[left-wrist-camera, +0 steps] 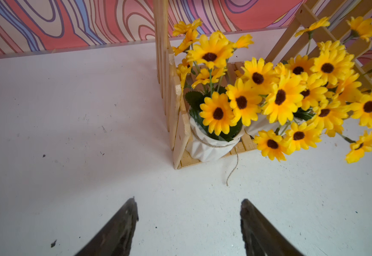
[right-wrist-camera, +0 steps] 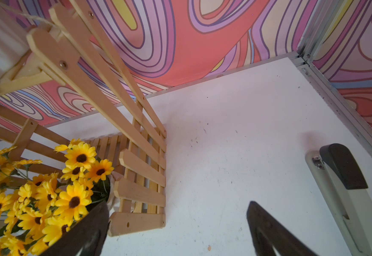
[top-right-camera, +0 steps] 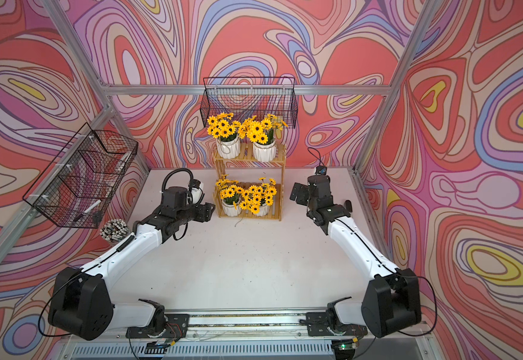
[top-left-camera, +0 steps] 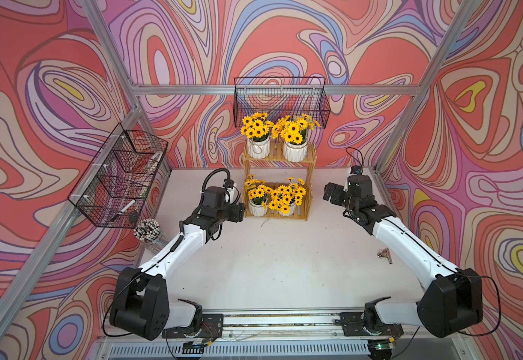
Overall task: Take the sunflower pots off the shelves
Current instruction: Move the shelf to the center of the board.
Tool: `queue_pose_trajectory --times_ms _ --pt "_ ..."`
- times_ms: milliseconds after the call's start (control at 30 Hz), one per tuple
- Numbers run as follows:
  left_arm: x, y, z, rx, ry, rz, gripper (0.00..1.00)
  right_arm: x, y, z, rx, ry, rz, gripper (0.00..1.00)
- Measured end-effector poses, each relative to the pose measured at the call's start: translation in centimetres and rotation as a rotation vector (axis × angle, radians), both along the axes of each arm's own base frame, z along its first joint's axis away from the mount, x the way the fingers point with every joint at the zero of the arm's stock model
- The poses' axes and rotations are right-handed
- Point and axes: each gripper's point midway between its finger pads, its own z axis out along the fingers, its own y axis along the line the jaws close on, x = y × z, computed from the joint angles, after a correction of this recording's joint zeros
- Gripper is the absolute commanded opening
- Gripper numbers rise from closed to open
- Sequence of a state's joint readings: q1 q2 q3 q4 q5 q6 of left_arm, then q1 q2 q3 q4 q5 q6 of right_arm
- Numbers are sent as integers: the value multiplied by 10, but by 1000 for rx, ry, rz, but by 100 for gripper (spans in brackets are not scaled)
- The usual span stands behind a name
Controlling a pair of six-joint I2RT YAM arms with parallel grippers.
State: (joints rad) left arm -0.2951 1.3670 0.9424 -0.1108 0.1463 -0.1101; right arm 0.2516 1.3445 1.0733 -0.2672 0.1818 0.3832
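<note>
I've got all four sunflower pots (top-left-camera: 258,149) sitting on the shelves (top-left-camera: 277,160), two per tier, centre-back in both top views. My left gripper (left-wrist-camera: 188,200) is spread and empty just beside the lower tier's left side. My right gripper (right-wrist-camera: 178,205), spread wide and empty, hangs near its right side.

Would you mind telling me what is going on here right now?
The shelves hold all four sunflower pots, two per tier, so none is off yet. The left gripper, open and empty, faces the nearest lower pot. The right gripper, also open and empty, hangs beside the shelves' opposite side.
</note>
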Motion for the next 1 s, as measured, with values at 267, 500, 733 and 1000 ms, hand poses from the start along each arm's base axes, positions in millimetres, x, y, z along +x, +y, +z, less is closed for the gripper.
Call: queue_pose_trajectory --times_ms 267,500,733,1000 --pt "22 -11 0 -15 -8 -10 58 0 0 0 -3 1 4 98" --pt "28 -14 -6 -13 -2 -12 41 0 0 0 -6 1 6 98" --pt "29 -16 -10 -9 7 -15 40 0 0 0 -10 1 8 98" --pt "40 -24 -5 -15 -12 -27 40 1 1 -3 -17 8 11 98"
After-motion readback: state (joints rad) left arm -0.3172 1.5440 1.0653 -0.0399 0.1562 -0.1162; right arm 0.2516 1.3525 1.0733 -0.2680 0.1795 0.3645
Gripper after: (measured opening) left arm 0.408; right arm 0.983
